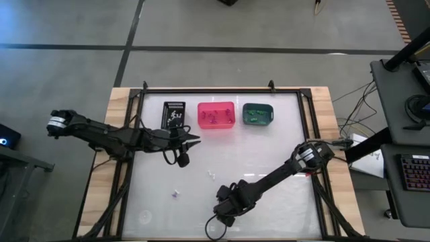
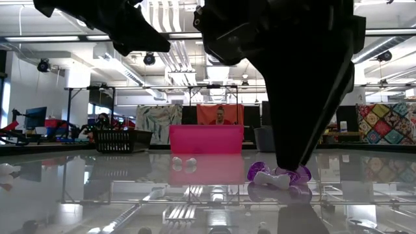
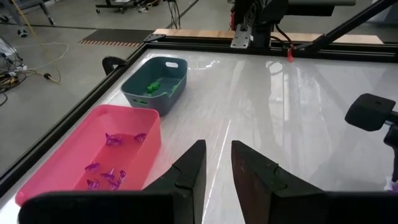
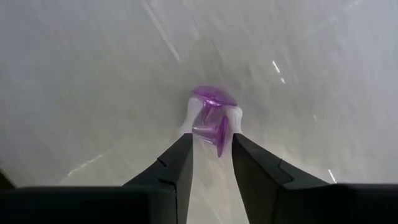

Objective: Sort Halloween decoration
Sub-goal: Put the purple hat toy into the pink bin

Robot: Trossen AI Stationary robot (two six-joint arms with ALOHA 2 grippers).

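A purple trinket with white bits beside it lies on the white table, near the near edge. My right gripper points down over it, open, one fingertip on each side of it. In the high view that gripper hides the trinket. In the low view the trinket lies at the gripper's tip. My left gripper hovers in front of the black bin, its fingers slightly apart and empty. A white trinket and another small one lie loose on the table. My right gripper comes at the purple trinket from above, and the trinket's near end reaches in between the fingertips. The trinket lies on the table. Whether either finger touches it, I cannot tell.
The black bin, a pink bin and a teal bin stand in a row at the far side. The pink bin holds several purple trinkets. The teal bin holds green ones. The table has a raised dark frame.
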